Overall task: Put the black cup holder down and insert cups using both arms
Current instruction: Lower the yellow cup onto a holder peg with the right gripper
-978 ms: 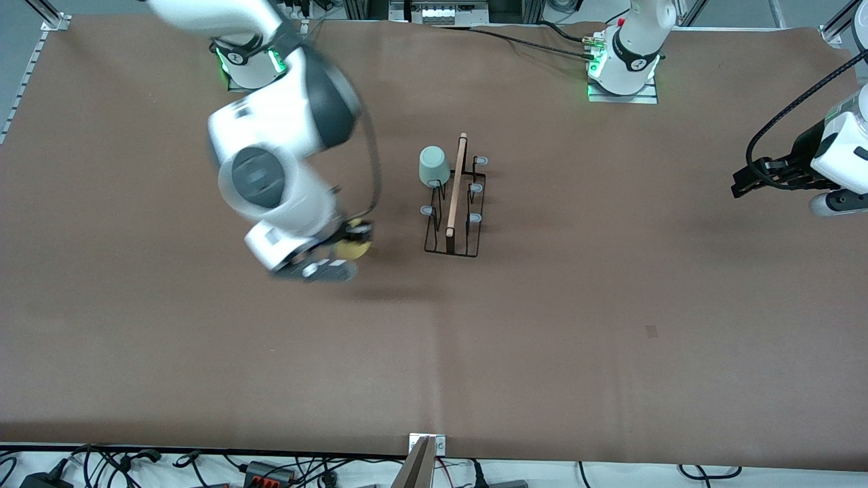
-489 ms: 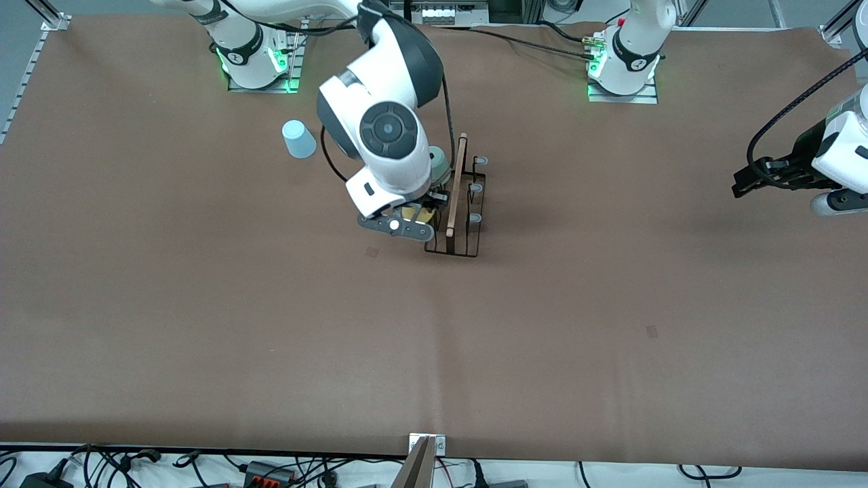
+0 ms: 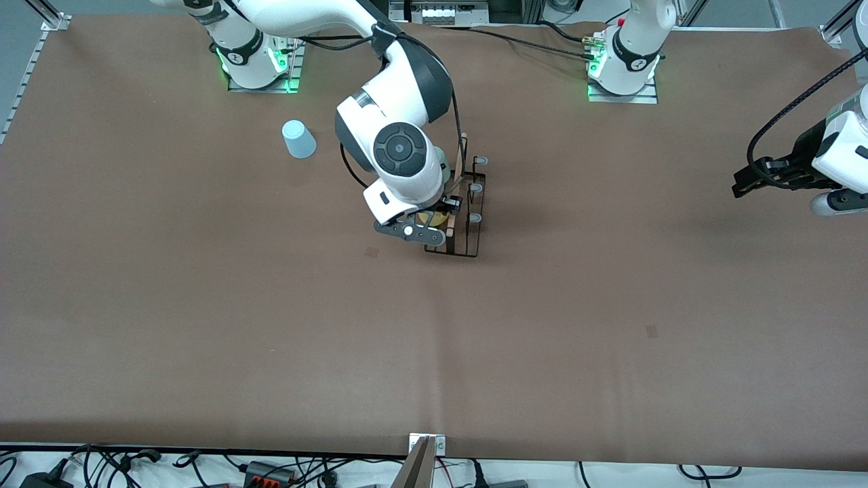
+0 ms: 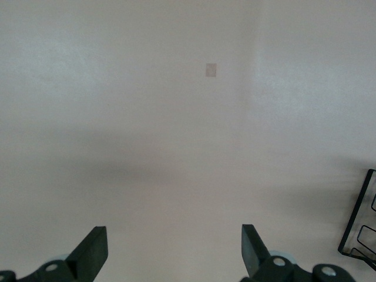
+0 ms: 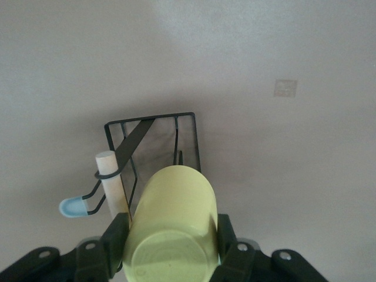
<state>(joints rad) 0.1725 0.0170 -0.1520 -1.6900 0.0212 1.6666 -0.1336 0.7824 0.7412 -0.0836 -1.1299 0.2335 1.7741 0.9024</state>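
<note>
Two arms share the brown surface [image 3: 610, 325]; one works, one waits. Landmark for all positions: the thin black wire cup holder with pale wooden rod handle [image 3: 468, 234], standing upright near the surface centre.

Right end effector [image 3: 434, 220] hangs over the holder's side toward the right arm's end, approx. above the pegs nearest the front camera. Its fingers [image 5: 114, 238] are clamped on a small yellow tapered plastic cup [image 5: 173, 226]. The right wrist view shows the cup gripped across its body, with the holder's base frame [image 5: 153, 120] directly ahead of it and one pale blue-tipped peg [image 5: 73, 207] off to the left, beyond the wooden rod. Judged reason for this grip: holding the cup by its sides leaves the mouth free to drop over a peg.

Left end effector [image 4: 170, 249] is parked well apart from the holder, toward the left arm's end; fingers spread apart, nothing between them. This arm waits.

Other items:
- Small mint-green plastic cup [image 3: 443, 161]: mostly hidden by the right arm; appears to sit on a peg farther from the front camera than the yellow cup.
- Small light blue plastic cup [image 3: 298, 139]: on the surface, mouth down, toward the right arm's end of the holder, not yet inserted.

Obstructions, judged: wooden rod handle [image 5: 114, 185] runs just beside the yellow cup, so clearance is tight. Pegs on the handle's left-arm side are bare.
</note>
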